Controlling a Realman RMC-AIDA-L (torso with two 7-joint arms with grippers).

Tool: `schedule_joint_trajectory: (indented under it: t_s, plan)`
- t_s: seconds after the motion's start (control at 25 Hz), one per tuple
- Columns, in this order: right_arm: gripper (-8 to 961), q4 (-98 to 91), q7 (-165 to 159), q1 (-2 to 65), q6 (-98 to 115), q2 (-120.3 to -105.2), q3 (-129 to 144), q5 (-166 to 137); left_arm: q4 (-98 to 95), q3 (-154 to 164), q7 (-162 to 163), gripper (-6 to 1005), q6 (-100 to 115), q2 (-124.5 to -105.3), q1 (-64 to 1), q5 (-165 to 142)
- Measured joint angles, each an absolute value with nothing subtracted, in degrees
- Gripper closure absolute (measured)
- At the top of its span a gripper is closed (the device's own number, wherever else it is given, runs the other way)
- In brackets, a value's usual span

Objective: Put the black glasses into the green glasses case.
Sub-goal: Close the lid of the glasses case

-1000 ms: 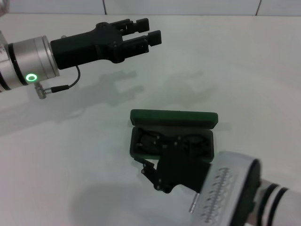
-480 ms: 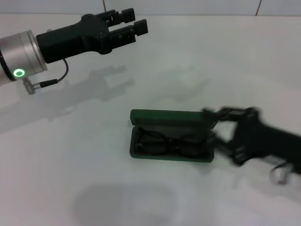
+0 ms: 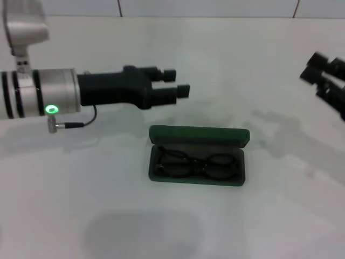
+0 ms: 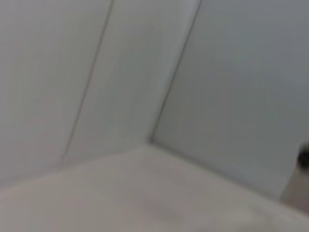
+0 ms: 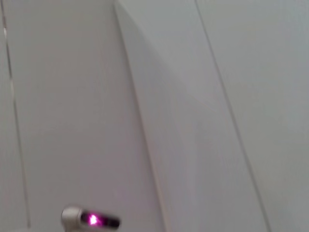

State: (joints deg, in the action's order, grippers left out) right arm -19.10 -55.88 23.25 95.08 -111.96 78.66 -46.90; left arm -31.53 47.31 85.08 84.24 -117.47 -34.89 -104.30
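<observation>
Dark green glasses case (image 3: 198, 154) w/ black glasses (image 3: 195, 165) inside; black left gripper (image 3: 175, 89) behind case; white table (image 3: 108, 216).

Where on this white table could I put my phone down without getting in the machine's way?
The near strip of table in front of the green glasses case is bare, as is the stretch to its left. Right of the case is bare too, though the right tool hangs beyond it. Behind the case is crowded: the left tool hovers there. The black glasses lie inside the case.

White tabletop (image 3: 108, 216), white tiled wall (image 3: 215, 6) behind
</observation>
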Motion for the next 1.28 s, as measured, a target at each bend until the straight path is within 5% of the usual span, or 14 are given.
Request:
schedule_joint_trajectory:
  t_s: [0.12,0.28,0.56,1.28]
  plan:
    - [623,-20.62,-55.54,21.89,95.24,-112.75,74.34,-46.86,-31.54,47.40,86.05,373,82.18,-118.45,-35.47,-107.48]
    - [495,-21.50,-54.22,20.46,95.17,-113.94,69.75,-46.93,-30.76,49.24,86.30,374,78.15,-119.63,-36.98,-109.43]
    - [279,-21.58,-53.68,20.49,93.49,-113.94,69.30,-47.02,-28.16,55.40,87.02,374,73.42,-119.76,-39.84,-108.50]
    - [286,-22.11,-52.90,21.43,87.08,-114.40,69.79,-47.15,-28.12,59.91,83.94,374,73.88,-119.91,-36.34,-108.12]
